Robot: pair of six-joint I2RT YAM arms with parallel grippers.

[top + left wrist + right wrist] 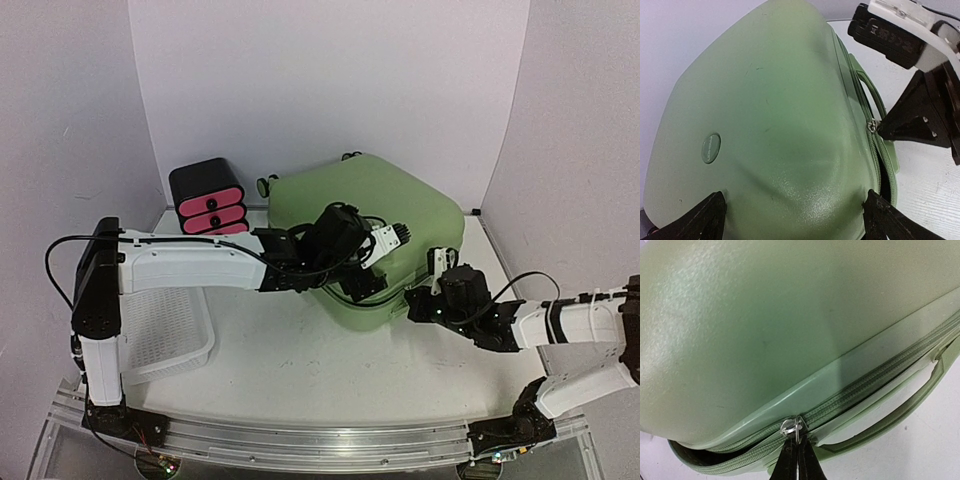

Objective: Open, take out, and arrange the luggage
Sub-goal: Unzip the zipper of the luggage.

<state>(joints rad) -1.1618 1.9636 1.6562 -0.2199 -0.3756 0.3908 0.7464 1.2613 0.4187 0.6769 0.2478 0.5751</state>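
Right, the luggage (370, 215) lies flat on its shell, wheels at its far side, and both arms reach in over its near edge. At its right-hand seam the right gripper (797, 460) is pinched tight on the zipper pull (791, 426), with the tab vanishing between the two black fingers. Left of the pull the seam gapes and shows dark lining, though how far round it's undone I can't tell from here. Over the luggage lid, the left gripper (795, 205) is spread wide and holds nothing. That shell looks stiff and slick (far too broad to pinch across), so I'd say the pull is the hold for now, then the lid rim or the side handle (900, 410). A drawer box (208, 197) sits just beside the luggage's far-left corner.
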